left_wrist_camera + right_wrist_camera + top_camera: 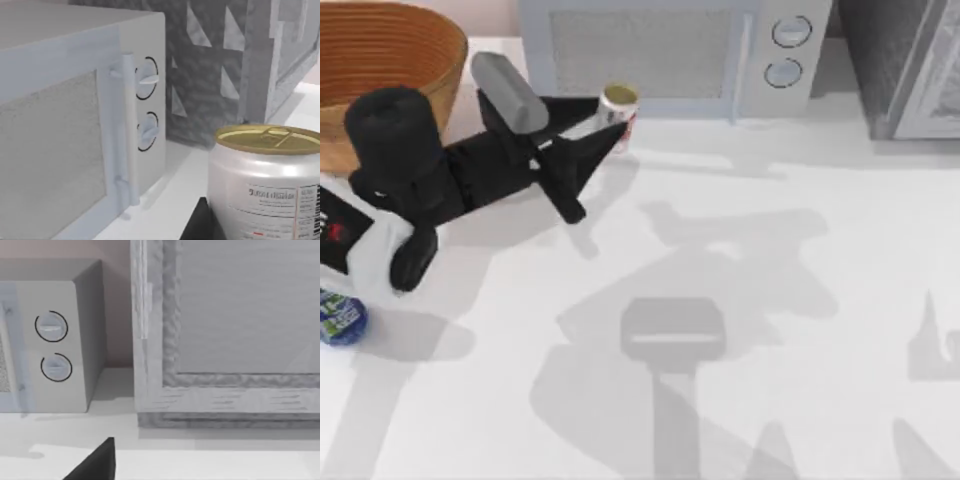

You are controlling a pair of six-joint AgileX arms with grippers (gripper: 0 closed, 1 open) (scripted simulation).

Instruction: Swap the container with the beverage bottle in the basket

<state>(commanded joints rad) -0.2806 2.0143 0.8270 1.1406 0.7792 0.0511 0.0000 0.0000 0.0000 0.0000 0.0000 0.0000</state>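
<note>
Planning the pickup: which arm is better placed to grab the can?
Left. Its pincer is already at the can in front of the microwave, on the basket side.

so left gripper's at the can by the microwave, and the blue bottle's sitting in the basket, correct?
Not quite. In the top view the beverage bottle lies on the table at its left edge, outside the basket. The left gripper is indeed at the container by the microwave.

- One can (618, 105), white with a gold top.
- One bottle (340, 318), blue-labelled.
- One wicker basket (380, 50).
- One microwave (660, 50) with two round dials.
- One black arm (450, 170).
- One tabletop (770, 300).
</note>
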